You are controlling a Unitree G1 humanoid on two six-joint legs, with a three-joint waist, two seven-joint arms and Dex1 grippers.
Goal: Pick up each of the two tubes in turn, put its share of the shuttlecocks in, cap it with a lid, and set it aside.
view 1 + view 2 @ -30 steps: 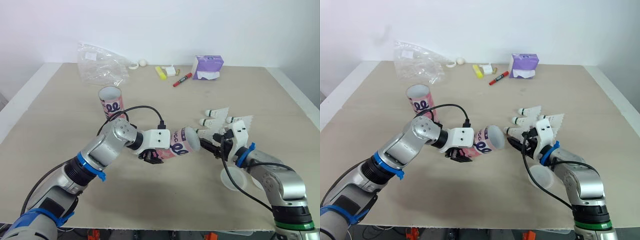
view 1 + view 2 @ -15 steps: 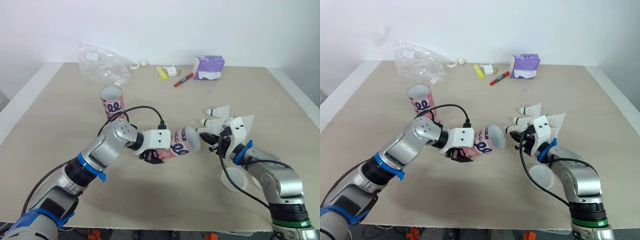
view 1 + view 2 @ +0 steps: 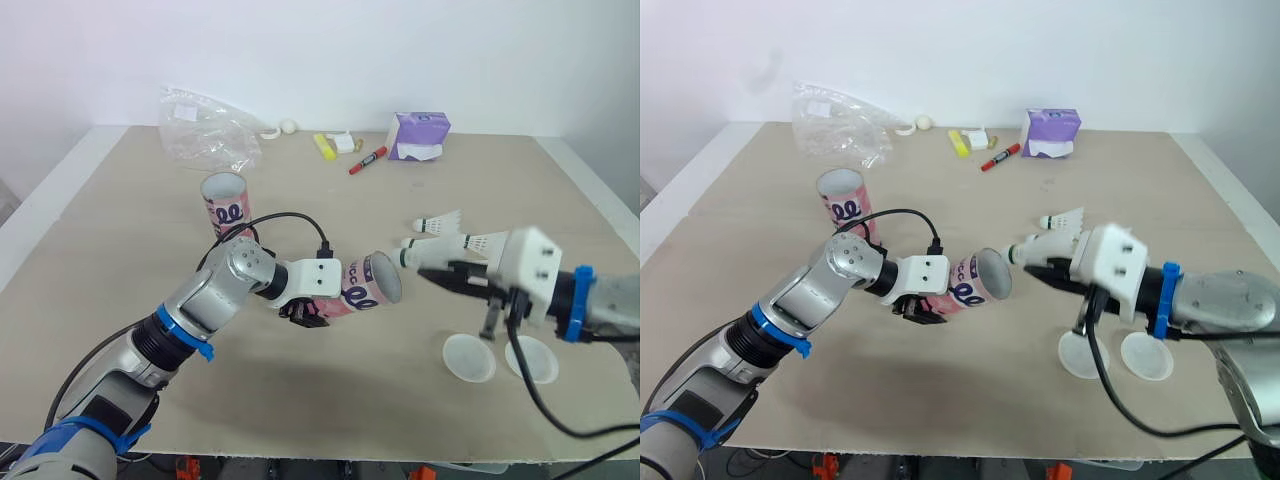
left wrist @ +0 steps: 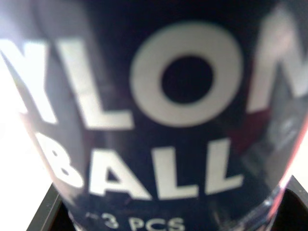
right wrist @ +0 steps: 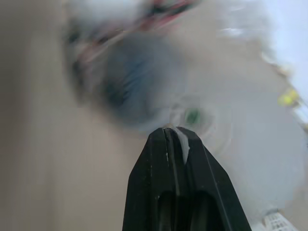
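Left eye view: left pincer (image 3: 308, 312) clamps the pink tube (image 3: 362, 287) tipped sideways, its mouth facing the right pincer (image 3: 432, 274), which is closed on a shuttlecock (image 3: 430, 256), apparently for loading.

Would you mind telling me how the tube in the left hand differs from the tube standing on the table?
The held tube is tilted in the left hand, above the table; the standing tube sits upright on it, ungripped. The held tube's open mouth faces the shuttlecock in the right hand; the standing tube's mouth faces up. Both are pink, printed and uncapped.
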